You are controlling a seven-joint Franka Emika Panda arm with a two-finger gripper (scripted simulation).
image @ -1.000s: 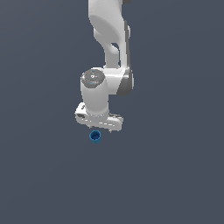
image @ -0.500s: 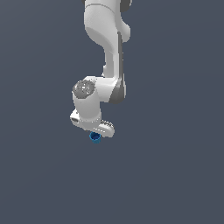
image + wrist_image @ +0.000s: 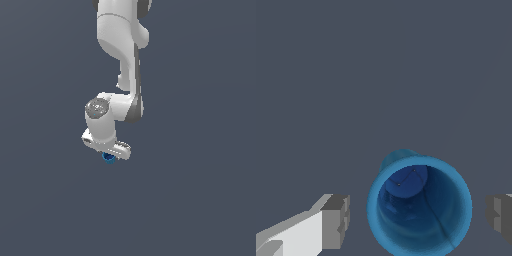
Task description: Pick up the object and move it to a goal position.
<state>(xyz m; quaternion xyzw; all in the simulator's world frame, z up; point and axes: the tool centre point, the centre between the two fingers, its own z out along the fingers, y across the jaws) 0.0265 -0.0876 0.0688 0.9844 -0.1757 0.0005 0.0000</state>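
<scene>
Half done at most: tiny bright-blue hollow cup sits between the pads, ungripped.
White claw open, gaps both sides; closing, lifting, carrying to goal remain.

Blue cup sits between the end effector fingers, untouched.

Arm rotated; gripper lowered around cup.
</scene>
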